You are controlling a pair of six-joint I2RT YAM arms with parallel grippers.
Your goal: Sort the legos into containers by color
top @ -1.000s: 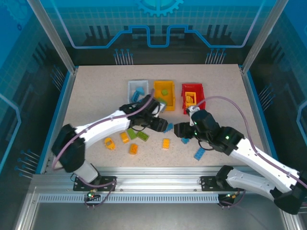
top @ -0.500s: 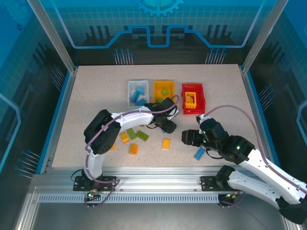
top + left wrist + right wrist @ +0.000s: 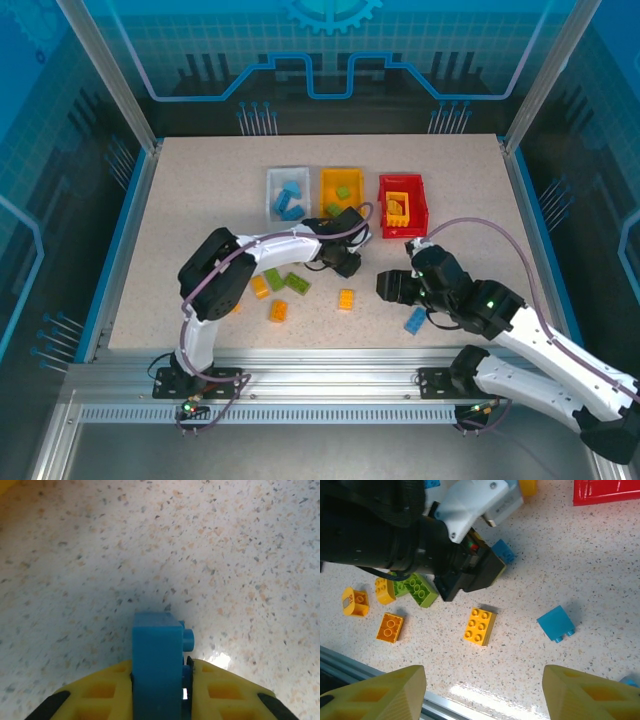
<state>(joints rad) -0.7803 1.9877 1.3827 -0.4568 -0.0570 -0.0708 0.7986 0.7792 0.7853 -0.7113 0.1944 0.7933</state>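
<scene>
The left gripper [image 3: 159, 676] was clamped narrow on a blue brick [image 3: 155, 640], which stood upright between its 2 yellow fingers [image 3: 102, 695] with the studs facing right; whether the brick touched the speckled table [image 3: 225, 555] could not be told. From above, the left gripper [image 3: 347, 263] sat just in front of the yellow-orange bin [image 3: 327, 180], which held a green brick [image 3: 343, 191]. The white-grey bin [image 3: 271, 190] to its left held blue pieces, and the red bin [image 3: 420, 200] to its right held the yellow frame piece [image 3: 398, 207]. The right gripper [image 3: 388, 288] hovered near the middle of the table, its jaws wide and empty. In its wrist view, the right gripper [image 3: 482, 677] framed an orange brick [image 3: 479, 626] and a second blue brick [image 3: 556, 623], lying apart from each other. A pair of green bricks [image 3: 298, 284] touched each other beside the left arm, with 2 orange pieces [image 3: 279, 311] near them. A third blue brick [image 3: 416, 320] lay beside the right arm.
</scene>
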